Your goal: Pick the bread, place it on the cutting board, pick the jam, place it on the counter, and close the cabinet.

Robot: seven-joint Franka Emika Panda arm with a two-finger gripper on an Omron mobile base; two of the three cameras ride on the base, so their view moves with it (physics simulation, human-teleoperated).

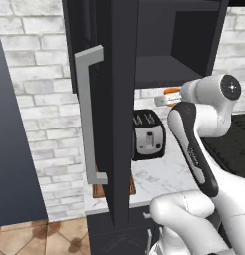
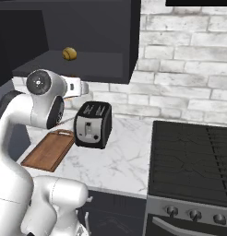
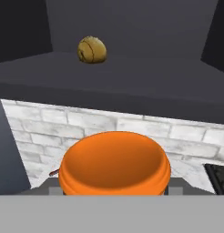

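The jam [image 3: 114,164], an orange jar, sits right in front of the hand camera, and my gripper [image 1: 163,98] is shut on it just below the open cabinet's shelf [image 1: 164,72]. In the left base view the jam [image 1: 172,91] shows as an orange bit at the hand. The bread [image 2: 69,54], a small tan bun, lies on the cabinet shelf above and behind the hand; the hand view shows the bread [image 3: 92,49] up on that shelf. The cutting board [image 2: 44,150] lies bare on the counter [image 2: 120,161], left of the toaster.
The cabinet door [image 1: 117,99] stands open toward me, its grey bar handle [image 1: 87,114] on the left. A black toaster [image 2: 93,124] stands on the counter under the hand. The black stovetop [image 2: 194,156] fills the right side.
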